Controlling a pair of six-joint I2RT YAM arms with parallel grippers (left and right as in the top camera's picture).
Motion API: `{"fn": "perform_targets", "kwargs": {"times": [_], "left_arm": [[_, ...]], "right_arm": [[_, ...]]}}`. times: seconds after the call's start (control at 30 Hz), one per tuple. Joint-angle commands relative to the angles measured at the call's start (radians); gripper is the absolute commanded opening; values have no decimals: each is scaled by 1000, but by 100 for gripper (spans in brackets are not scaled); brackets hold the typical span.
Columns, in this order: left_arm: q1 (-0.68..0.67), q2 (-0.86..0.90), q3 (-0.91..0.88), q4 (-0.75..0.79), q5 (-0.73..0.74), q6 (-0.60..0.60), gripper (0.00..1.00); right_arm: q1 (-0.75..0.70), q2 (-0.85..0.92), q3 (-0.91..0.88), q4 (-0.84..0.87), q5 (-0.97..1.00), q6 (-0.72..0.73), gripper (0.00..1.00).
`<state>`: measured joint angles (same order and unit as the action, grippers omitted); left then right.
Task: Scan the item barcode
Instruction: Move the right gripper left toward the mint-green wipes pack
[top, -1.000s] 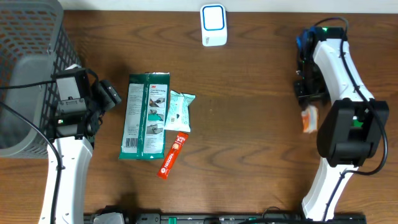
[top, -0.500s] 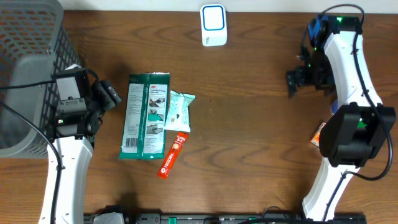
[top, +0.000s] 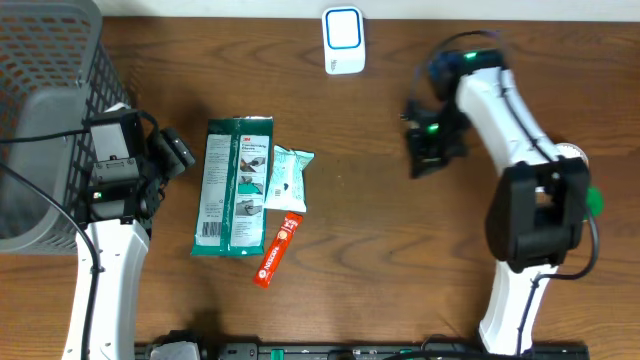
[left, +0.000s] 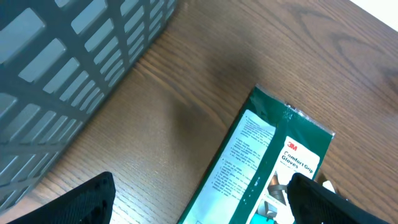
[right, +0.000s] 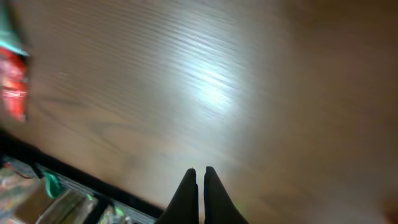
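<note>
Blurring smears the right wrist view: wood grain, a bright glare patch and a red shape cut off at the left border can be made out. The right gripper (right: 200, 186) shows there as two dark fingers pressed together with nothing between them. From overhead it (top: 420, 165) hangs over bare wood in the desk's (top: 400, 260) far right part, its fingertips hard to tell from the dark wrist.

Three items lie together left of the desk's centre. The green glove pack (top: 238, 188) lies flat with its long side running from the far edge toward the near edge. The white packet (top: 288, 180) touches its right side, and the red sachet (top: 277, 250) lies tilted at its near right corner. Most print on all three is too small to read from overhead. All of them are well apart from the right gripper, to its left.

The white scanner (top: 343, 40) stands at the far edge, between the items and the right arm.

The left gripper (top: 172, 152) sits just left of the glove pack, beside the grey basket (top: 40, 100) in the far left corner. In the left wrist view its (left: 202, 205) jaws stand wide and hold nothing, only their tips showing at the lower corners, with the pack (left: 261, 168) partly cut off between them.
</note>
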<state>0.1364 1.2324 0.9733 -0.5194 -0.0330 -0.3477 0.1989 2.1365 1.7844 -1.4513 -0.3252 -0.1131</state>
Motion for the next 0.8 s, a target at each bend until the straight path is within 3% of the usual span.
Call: {"fn": "perform_targets", "kwargs": {"times": [0.0, 0.07, 0.1, 0.13, 0.27, 0.37, 0.5, 0.67, 0.77], "left_arm": [[3, -9, 26, 0, -12, -6, 88], [3, -9, 26, 0, -12, -6, 88], [3, -9, 26, 0, -12, -6, 88], [3, -9, 26, 0, -12, -6, 88], [3, -9, 26, 0, -12, -6, 88], [3, -9, 26, 0, -12, -6, 88], [3, -9, 26, 0, -12, -6, 88], [3, -9, 26, 0, -12, -6, 88], [3, -9, 26, 0, -12, -6, 88]], "right_arm": [[88, -1, -35, 76, -201, 12, 7], [158, -1, -61, 170, -293, 34, 40], [192, -1, -75, 214, -321, 61, 64], [222, -1, -89, 261, -343, 94, 98], [347, -1, -122, 370, -361, 221, 99], [428, -1, -123, 393, -333, 231, 97], [512, -1, -123, 463, -161, 330, 93], [549, -1, -123, 537, 67, 417, 95], [523, -1, -122, 563, 78, 454, 96]]}}
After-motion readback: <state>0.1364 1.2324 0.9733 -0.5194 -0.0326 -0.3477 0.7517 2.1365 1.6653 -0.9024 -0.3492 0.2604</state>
